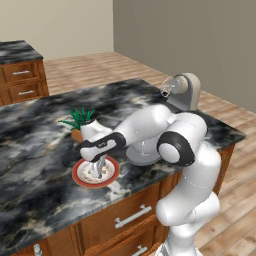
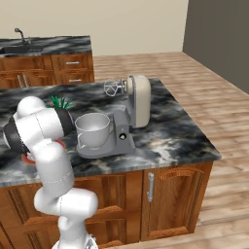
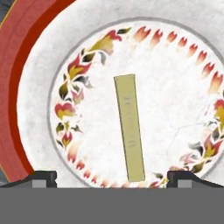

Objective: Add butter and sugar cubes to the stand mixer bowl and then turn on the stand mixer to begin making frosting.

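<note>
hand view: flat pale yellowish-green butter stick (image 3: 129,133) at centre of round red-rimmed patterned plate (image 3: 26,87); gripper (image 3: 112,177) spread wide, tips at 5 and 7 o'clock. risk: thin stick slides or slips the pinch.

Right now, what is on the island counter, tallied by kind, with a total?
Plates: 1, red-rimmed plate
Butter: 1, butter lying on the plate
Sugar cubes: 1, white sugar cube beside the butter
Stand mixers: 1, stand mixer
Bowls: 1, stand mixer bowl on the mixer's base
Potted plants: 1, plant
Total: 6
</note>
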